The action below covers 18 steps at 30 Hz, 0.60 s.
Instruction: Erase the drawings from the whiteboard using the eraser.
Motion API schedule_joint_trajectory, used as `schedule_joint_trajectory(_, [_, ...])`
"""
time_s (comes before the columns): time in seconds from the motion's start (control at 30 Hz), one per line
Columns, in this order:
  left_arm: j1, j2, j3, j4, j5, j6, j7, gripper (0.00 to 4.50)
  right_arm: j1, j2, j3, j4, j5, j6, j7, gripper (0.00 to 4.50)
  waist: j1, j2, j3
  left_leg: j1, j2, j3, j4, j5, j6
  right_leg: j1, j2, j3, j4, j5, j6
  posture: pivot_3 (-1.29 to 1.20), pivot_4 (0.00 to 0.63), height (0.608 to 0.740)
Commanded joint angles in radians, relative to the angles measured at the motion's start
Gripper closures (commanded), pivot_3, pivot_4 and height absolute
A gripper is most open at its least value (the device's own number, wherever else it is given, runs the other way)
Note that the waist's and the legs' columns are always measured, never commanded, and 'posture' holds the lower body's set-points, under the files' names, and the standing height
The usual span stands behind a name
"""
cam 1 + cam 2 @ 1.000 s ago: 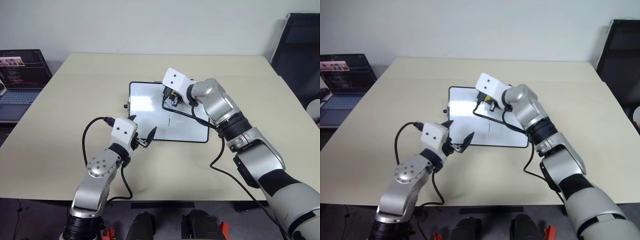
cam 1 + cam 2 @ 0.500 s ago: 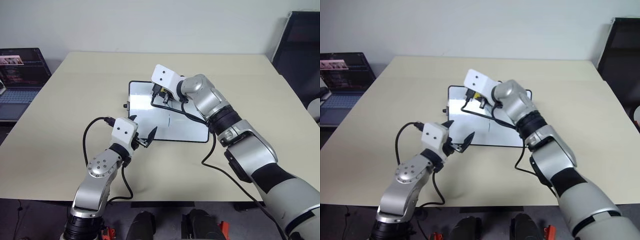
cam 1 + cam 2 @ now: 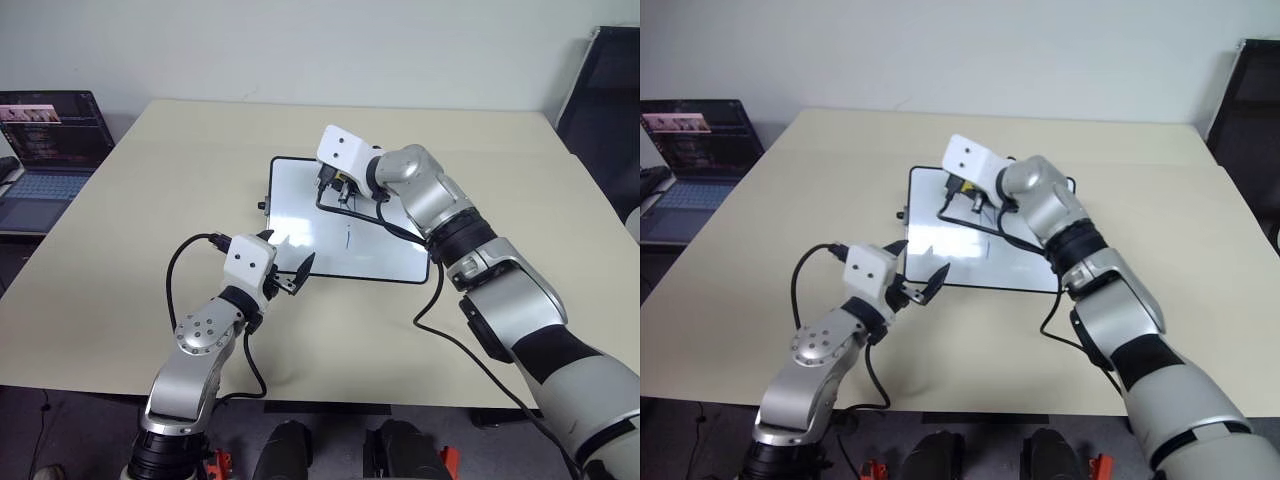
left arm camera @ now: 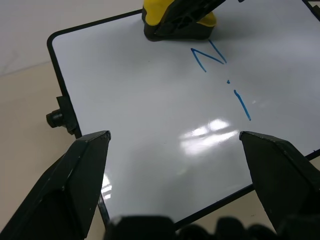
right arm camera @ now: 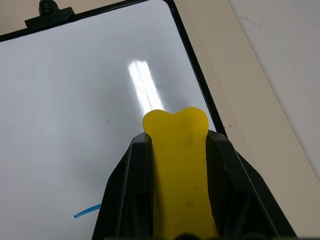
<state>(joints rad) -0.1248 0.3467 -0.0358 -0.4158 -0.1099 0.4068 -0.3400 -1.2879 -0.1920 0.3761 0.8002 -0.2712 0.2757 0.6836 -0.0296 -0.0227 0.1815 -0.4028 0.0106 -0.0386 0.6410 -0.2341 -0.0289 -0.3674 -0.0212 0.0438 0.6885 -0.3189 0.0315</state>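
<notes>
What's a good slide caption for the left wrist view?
Yellow eraser beside the remaining blue drawings on the whiteboard.

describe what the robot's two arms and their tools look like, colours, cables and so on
Both arms are silver-grey metal with black joint sections, the left arm darkening to black near the shoulder. Each wrist carries a white boxy housing with small dark dots. A loose black cable loops along each arm to that housing. The left tool and right tool each have two black, wedge-shaped fingers. The left arm has a round plate with small holes.
</notes>
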Motion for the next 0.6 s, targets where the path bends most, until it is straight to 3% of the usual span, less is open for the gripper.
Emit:
schedule_joint_trajectory(0.03, [-0.014, -0.003, -0.003, -0.019, 0.005, -0.024, -0.002, 0.00, 0.039, -0.057, -0.005, -0.021, -0.027, 0.033, 0.005, 3.42, 0.002, 0.000, 0.000, 0.000, 0.000, -0.001, 0.000, 0.000, 0.000, 0.000, 0.000, 0.000, -0.001, 0.000, 0.000, 0.00, 0.150, 0.740])
schedule_joint_trajectory(0.6, [-0.011, 0.006, 0.001, -0.021, 0.007, -0.026, -0.007, 0.00, 0.148, -0.173, -0.011, -0.169, -0.029, 0.116, 0.033, 3.42, 0.005, 0.000, 0.000, 0.003, -0.001, -0.008, 0.000, 0.000, 0.000, 0.012, -0.001, -0.006, -0.008, 0.000, 0.000, 0.00, 0.150, 0.740])
